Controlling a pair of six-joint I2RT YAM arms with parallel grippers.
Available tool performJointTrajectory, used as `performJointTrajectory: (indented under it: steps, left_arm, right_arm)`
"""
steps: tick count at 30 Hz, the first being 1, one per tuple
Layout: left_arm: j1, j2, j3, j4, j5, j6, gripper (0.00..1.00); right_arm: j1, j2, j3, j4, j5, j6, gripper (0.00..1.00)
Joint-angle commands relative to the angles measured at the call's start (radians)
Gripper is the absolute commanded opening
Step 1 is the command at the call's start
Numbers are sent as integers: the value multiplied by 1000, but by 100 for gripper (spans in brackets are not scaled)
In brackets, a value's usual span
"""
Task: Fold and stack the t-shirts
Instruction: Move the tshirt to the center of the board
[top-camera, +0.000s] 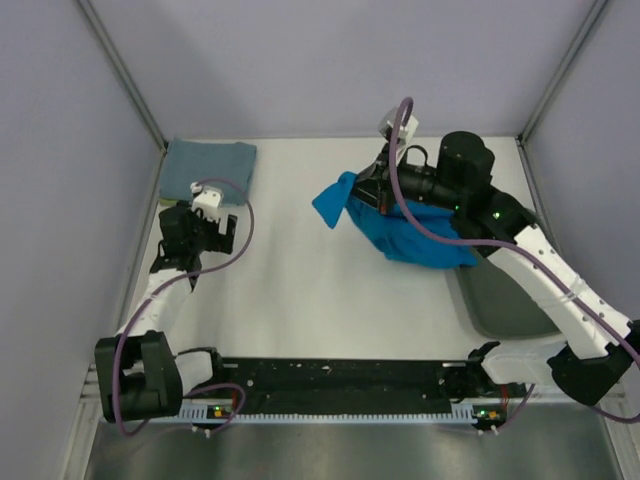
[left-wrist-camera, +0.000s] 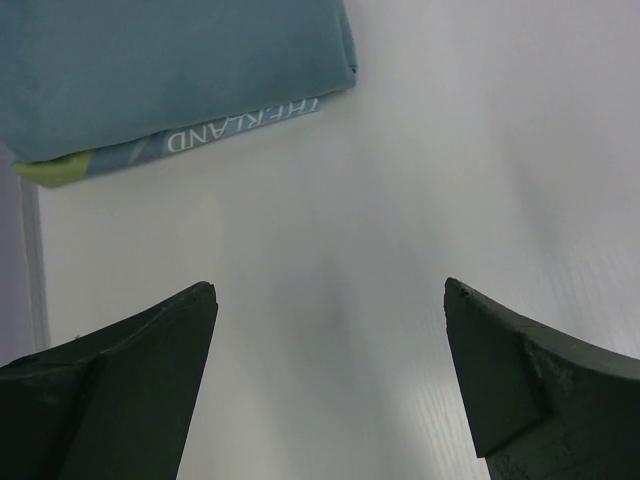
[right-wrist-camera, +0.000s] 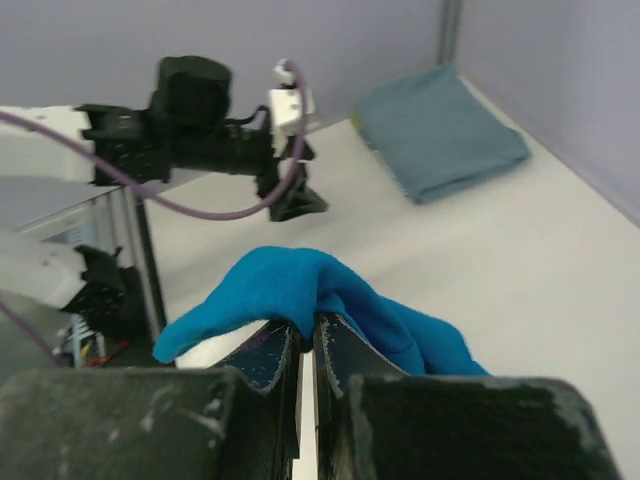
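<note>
A bright cobalt blue t-shirt (top-camera: 410, 232) lies crumpled right of the table's middle, one end lifted. My right gripper (right-wrist-camera: 305, 325) is shut on a fold of this blue t-shirt (right-wrist-camera: 300, 285), which drapes over both fingertips. In the top view that gripper (top-camera: 367, 192) hangs over the shirt's left part. A dusty grey-blue t-shirt (top-camera: 208, 167) rests in a square fold at the back left corner. My left gripper (left-wrist-camera: 330, 295) stands open over bare table, just in front of this folded t-shirt (left-wrist-camera: 170, 70), with nothing between its fingers. From above, the left gripper (top-camera: 212, 232) sits near the left wall.
A dark green tray (top-camera: 505, 300) lies at the right, partly under the right arm and the blue cloth. Grey walls close in the table (top-camera: 310, 290) on the left, back and right. A black rail (top-camera: 330, 385) runs along the near edge between the arm bases.
</note>
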Motion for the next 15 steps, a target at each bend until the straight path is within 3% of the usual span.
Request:
performJointTrajectory:
  steps: [1,6,9,15]
  left_arm:
    - [17,-7,24,61,-75,-21,99]
    - [43,-1,35,71,-103,-25,99]
    - [46,7,50,55,-76,-21,99]
    - [46,43,70,22,-2,-15,99]
  right_arm:
    - [18,-24,44,255,-318,97,0]
    - [18,-17,37,311,-381,131,0]
    - [18,-22,60,292,-343,131,0]
    - [15,-50,149,166,40,0,0]
